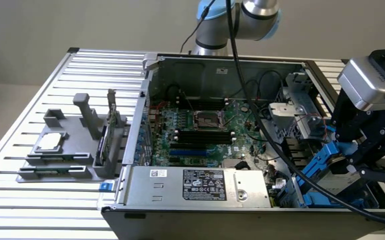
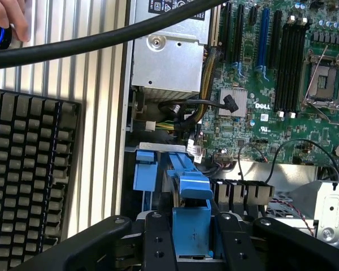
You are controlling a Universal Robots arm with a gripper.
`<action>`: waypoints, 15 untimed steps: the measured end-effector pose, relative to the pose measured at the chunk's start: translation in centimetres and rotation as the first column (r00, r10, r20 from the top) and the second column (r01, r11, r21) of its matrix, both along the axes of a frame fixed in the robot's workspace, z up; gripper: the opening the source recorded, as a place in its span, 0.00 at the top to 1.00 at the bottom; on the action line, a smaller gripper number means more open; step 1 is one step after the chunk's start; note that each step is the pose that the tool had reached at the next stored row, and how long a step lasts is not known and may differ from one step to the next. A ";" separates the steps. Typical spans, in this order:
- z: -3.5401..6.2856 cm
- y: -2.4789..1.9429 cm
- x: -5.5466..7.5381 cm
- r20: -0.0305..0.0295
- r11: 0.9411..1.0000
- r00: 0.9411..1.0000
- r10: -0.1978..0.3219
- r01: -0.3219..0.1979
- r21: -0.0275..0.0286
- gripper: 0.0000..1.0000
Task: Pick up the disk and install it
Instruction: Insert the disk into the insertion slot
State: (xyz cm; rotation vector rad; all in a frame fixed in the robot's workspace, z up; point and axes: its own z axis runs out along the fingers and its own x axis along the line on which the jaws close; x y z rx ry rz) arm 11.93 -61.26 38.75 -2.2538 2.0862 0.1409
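My gripper (image 1: 354, 162) hangs over the near corner of the open computer case, on the exterior view's right, and is shut on the disk (image 1: 326, 161). The disk is tilted, and its blue carrier rail and a bit of silver metal show below the black fingers. In the wrist view the two black fingers (image 2: 158, 240) press on either side of the disk's blue carrier (image 2: 192, 223). Past it, more blue plastic of the drive bay (image 2: 144, 169) sits inside the case.
The case holds a green motherboard (image 1: 199, 125) and a silver power supply (image 1: 199, 185). A grey fixture (image 1: 66, 150) with a square chip and an upright card stands on the slatted table at the exterior view's left. A keyboard (image 2: 28, 180), a person's hand (image 2: 8, 17) and a thick black cable (image 2: 101, 39) are close by.
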 end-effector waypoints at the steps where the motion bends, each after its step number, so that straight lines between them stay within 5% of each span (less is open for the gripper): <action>1: 0.00 0.00 0.0 0.000 1.000 1.000 0.000 0.000 0.000 0.68; 15: 0.00 0.00 0.0 0.000 1.000 1.000 0.000 0.000 0.000 0.68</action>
